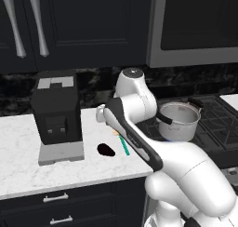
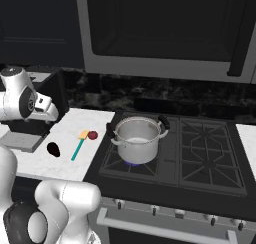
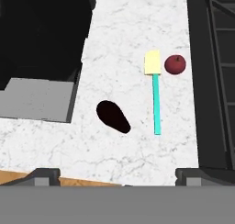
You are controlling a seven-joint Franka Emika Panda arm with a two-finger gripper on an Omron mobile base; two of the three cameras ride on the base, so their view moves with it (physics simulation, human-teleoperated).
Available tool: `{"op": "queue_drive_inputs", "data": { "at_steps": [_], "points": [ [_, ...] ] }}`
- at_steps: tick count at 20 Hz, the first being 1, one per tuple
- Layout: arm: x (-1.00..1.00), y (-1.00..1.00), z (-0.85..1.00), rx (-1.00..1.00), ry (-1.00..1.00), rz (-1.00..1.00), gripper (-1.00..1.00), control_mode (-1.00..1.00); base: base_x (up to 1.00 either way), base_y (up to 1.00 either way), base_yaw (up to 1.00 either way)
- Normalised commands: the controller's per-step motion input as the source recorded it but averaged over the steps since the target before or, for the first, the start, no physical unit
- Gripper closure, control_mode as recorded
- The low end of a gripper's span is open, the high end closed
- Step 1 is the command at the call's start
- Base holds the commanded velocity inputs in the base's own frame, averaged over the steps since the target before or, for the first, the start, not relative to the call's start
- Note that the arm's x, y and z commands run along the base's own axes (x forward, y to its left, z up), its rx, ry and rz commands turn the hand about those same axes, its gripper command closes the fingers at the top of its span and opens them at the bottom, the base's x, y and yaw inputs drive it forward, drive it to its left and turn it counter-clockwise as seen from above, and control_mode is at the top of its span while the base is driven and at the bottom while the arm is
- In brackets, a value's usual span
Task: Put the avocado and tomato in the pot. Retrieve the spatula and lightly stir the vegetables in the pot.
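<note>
Nearest in the hand view, the claw (image 3: 117, 175) hangs over the white marble table (image 3: 137, 30) with its two dark fingertips (image 3: 43, 173) at the bottom corners of the frame, spread wide with nothing between them.

Just past them, in the middle of that frame, lies one dark, pear-shaped thing (image 3: 113, 116), flat on the stone; too black to make out more. Right of it runs the one spatula (image 3: 155, 90), teal handle pointing toward the bottom of the frame, pale yellow head toward the top. And right beside that head, just off its right edge, sits one tomato (image 3: 175, 64), dark red and round, near the table's right border.

In the left part of the hand view, a black appliance on a grey base (image 3: 36, 98) stands on the table; the left base view shows it as a boxy coffee machine (image 1: 56, 112) at left centre.

Further over, in the centre of the right base view, the single pot (image 2: 136, 138) sits on the front left burner of the black stove (image 2: 200, 153), silver, two black handles, pale inside. The tomato is well apart from it, on the table to the left.

Behind it all are a dark stone backsplash (image 2: 165, 95), dark cabinets with two silver handles (image 1: 39, 23) at upper left of the left base view, and a grey-framed microwave (image 2: 160, 33) overhead.
</note>
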Motion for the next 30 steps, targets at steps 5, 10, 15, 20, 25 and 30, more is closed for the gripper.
{"op": "queue_drive_inputs", "data": {
  "at_steps": [5, 10, 15, 20, 25, 30],
  "points": [
    [-0.08, -0.18, -0.19, 0.0, 0.0, 0.07, -1.0, -1.0, 0.0, 0.0, 0.0],
    [-0.03, -0.05, -0.25, 0.0, 0.0, 0.18, -1.0, -1.0, 0.0, 0.0, 0.0],
    [0.05, -0.02, -0.4, -0.02, 0.03, 0.22, -1.0, -1.0, 0.0, 0.0, 0.0],
    [0.18, 0.0, -0.48, -0.1, 0.04, 0.23, -1.0, -1.0, 0.0, 0.0, 0.0],
    [0.43, 0.0, -0.44, -0.1, 0.04, 0.16, -1.0, -1.0, 0.0, 0.0, 0.0],
    [0.47, 0.0, -0.24, -0.01, 0.01, 0.14, -1.0, -1.0, 0.0, 0.0, 0.0]
  ]
}}
